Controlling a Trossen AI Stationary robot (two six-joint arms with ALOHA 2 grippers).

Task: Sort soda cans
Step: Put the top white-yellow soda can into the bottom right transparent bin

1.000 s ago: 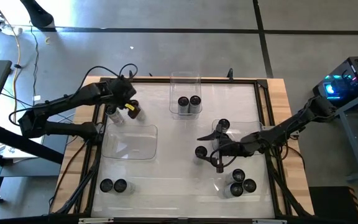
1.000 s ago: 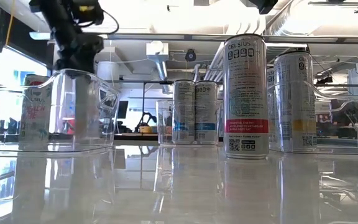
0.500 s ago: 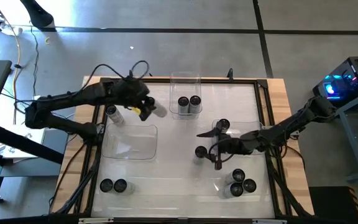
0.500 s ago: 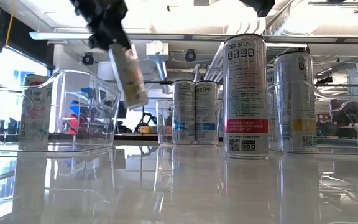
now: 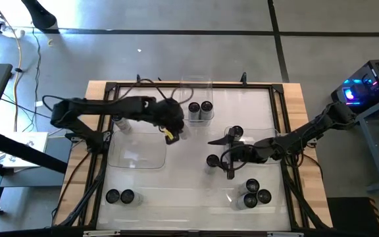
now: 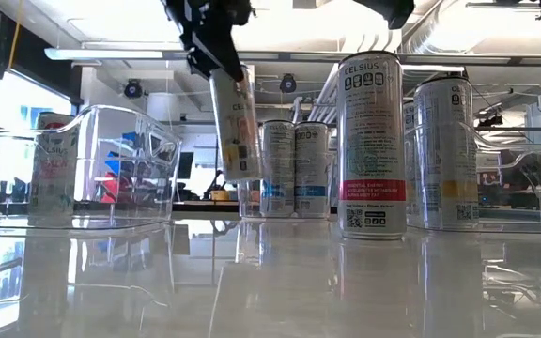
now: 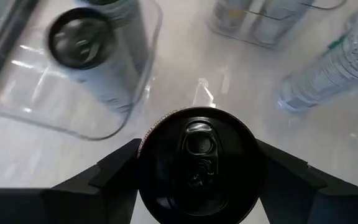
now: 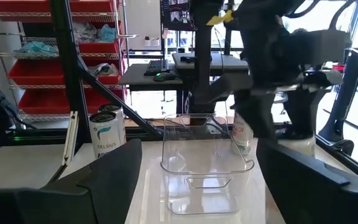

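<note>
My left gripper [image 5: 172, 130] is shut on a soda can [image 6: 236, 122] and holds it in the air between the left clear tray [image 5: 137, 150] and the far clear tray [image 5: 196, 89]. That far tray holds two cans [image 5: 199, 107]. Another can [image 5: 119, 122] stands at the far left, and two cans [image 5: 120, 196] stand near the front left. My right gripper [image 5: 224, 158] hangs open and level over a lone can [image 5: 213, 160], with nothing between its fingers [image 8: 104, 180]. My left gripper pinches the can between its two fingers [image 7: 114, 177], on opposite sides just under the top rim [image 7: 143, 163]. The fingers come from above, slanting down. The can hangs below them, clear of the table and slightly tilted, its dark top [image 7: 197, 163] facing the wrist.
A clear tray at the right [image 5: 247, 146] holds two cans [image 5: 235, 133]. Three cans stand on the table at the front right [image 5: 232, 196]. A dark frame [image 5: 278, 118] runs round the white table top. Bare table lies in the middle and front.
My left gripper has carried the can from the table's far left corner toward the right, to just beside the far tray, rising a little. The wrist has rolled, and the can, strongly tilted half a second ago, now hangs closer to upright.
</note>
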